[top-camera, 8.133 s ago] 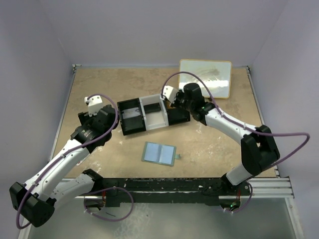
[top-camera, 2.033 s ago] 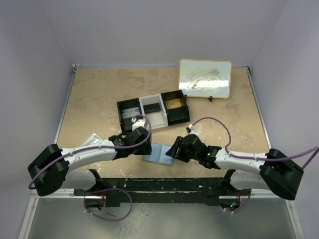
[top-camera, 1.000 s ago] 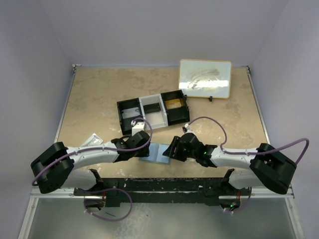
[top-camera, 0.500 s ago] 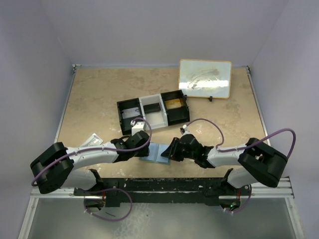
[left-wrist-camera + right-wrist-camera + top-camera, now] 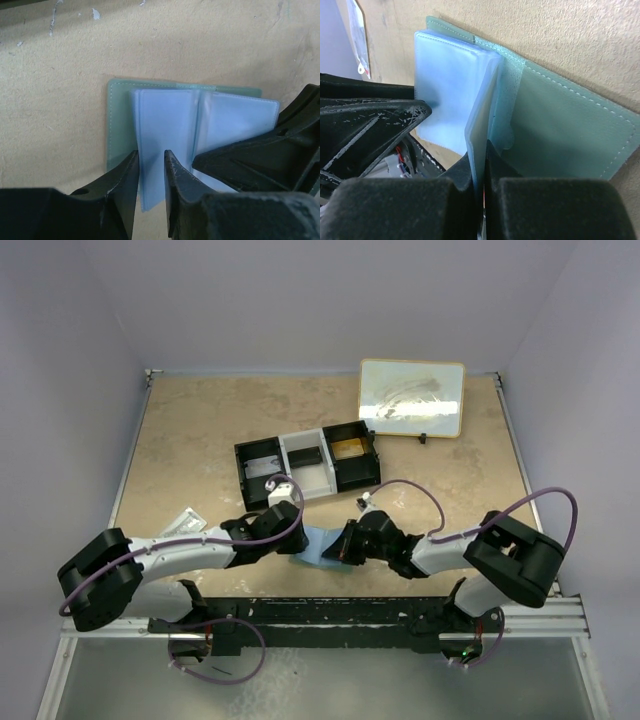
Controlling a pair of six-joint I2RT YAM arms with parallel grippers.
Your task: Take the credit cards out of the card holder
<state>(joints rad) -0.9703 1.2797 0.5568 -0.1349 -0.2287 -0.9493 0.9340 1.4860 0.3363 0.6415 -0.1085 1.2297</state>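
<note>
tan desk [image 5: 200, 430], lilac walls. at far left lies one clear packet [image 5: 183, 521]. the left pincer [image 5: 151, 153], fingers a slit apart and gripping nothing, bears on the left leaf of the one holder [image 5: 165, 115], which is open near the front edge. the right pincer [image 5: 479, 149] is clamped on its middle leaf. keep the left side flat and peel slowly so each pocket shows. one orange card [image 5: 350, 448] and one dark card [image 5: 305, 454] probably already lie in the one tray [image 5: 243, 480].
</note>
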